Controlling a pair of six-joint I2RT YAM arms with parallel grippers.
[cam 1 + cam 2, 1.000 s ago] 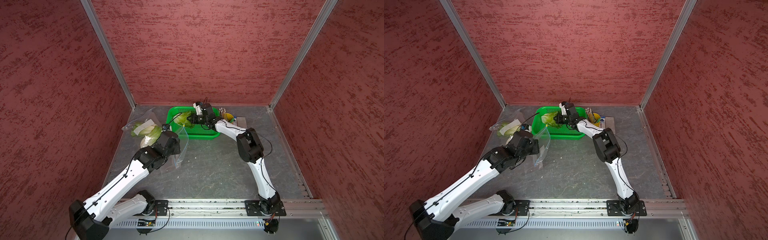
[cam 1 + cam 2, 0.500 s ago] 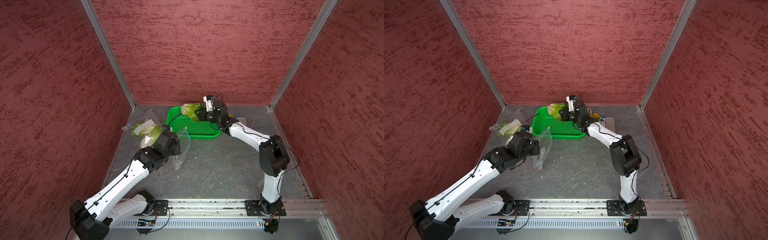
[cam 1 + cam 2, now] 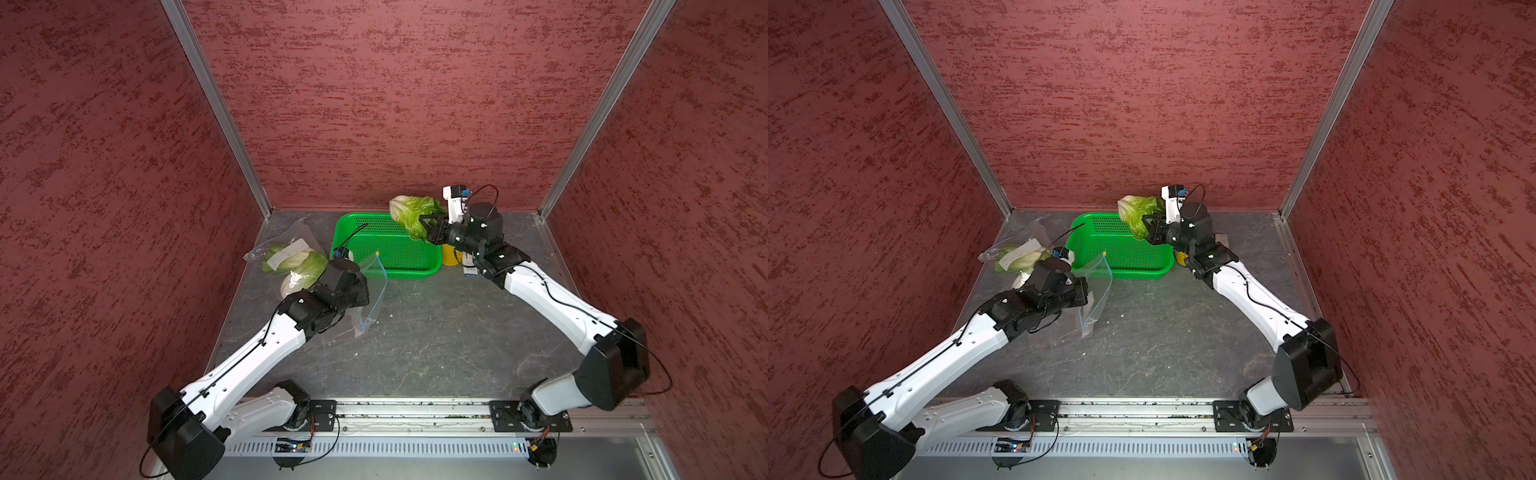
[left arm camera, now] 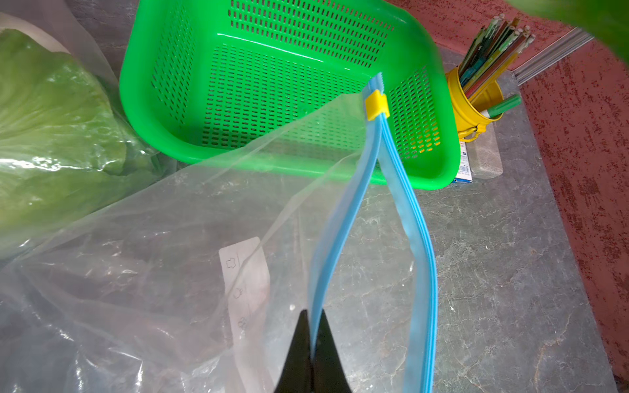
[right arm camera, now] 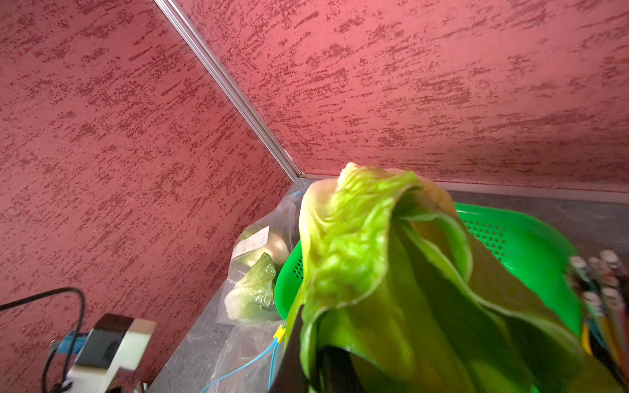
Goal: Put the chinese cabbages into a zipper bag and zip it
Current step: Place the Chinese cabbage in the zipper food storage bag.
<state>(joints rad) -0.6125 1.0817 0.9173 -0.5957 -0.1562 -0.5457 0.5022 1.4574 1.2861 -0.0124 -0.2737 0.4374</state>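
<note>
White arms (image 3: 257, 353) (black joints (image 3: 615, 370), thin cables (image 3: 555, 296))

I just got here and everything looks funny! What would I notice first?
The leafy cabbage pops out first, held up by the right gripper over the back corner of the bright green basket. Next, the clear zipper bag in front of the basket, its blue edge pinched by the left gripper, mouth gaping. Two more cabbages lie bagged near the left wall.

Top views look down from high; close wrist views share the basket (image 4: 413, 41)
</note>
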